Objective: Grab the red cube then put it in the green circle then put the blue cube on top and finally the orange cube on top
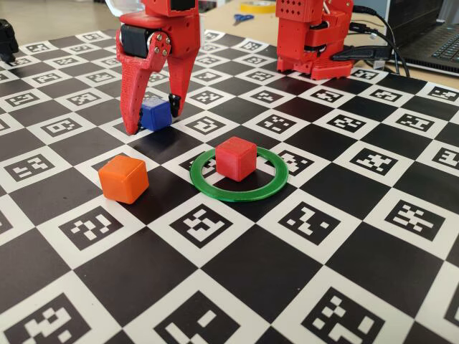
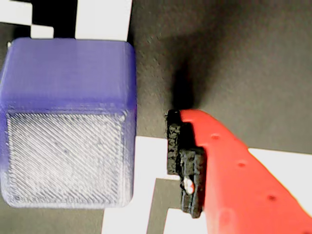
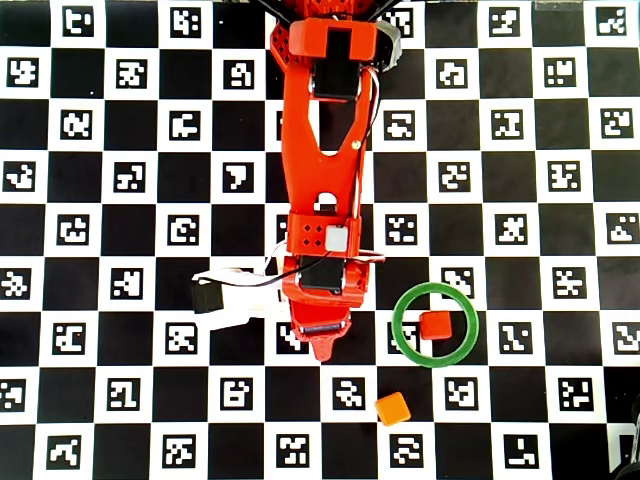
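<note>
Your fingers (image 1: pixel 132 107) stand parted, one on each side of the blue cube (image 1: pixel 155 114), with their tips down at the board; they straddle the cube and grip nothing. In the wrist view the black-padded finger (image 2: pixel 185 161) sits just beside the cube's right face with a clear strip of board between them, so nothing is clamped. The other finger is out of that view, and in the fixed view it stands close against the cube's left side; whether it touches I cannot tell. So the cube lies squarely between the fingers, faces roughly parallel to the pads, and closing should need no turning of the wrist. The gripper (image 1: pixel 152 120) itself hangs toward the far left part of the checkerboard mat (image 1: pixel 237 287) in the fixed view. Nearer the mat's middle, the red cube (image 1: pixel 236 158) already rests inside the green circle (image 1: pixel 239 188), slightly toward its far rim. The orange cube (image 1: pixel 124 179) waits on the mat left of the ring, toward the near edge, apart from everything. In the overhead view the arm hides the blue cube.
</note>
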Available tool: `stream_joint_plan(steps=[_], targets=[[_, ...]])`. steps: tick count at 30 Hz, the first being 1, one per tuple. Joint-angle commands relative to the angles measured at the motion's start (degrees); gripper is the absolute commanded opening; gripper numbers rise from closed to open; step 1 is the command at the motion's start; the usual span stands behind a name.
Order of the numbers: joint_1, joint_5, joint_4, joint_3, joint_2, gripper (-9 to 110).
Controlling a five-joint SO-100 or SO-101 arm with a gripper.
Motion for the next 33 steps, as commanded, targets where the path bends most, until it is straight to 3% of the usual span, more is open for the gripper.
stream_joint_plan(steps=[1,21,33], targets=[[0.62,-0.62,-0.62,-3.52,1.93,35],[0.88,1.67,-1.23,-3.52,2.37,9],[-0.18,3.25,3.6,-4.13,9.32,8]])
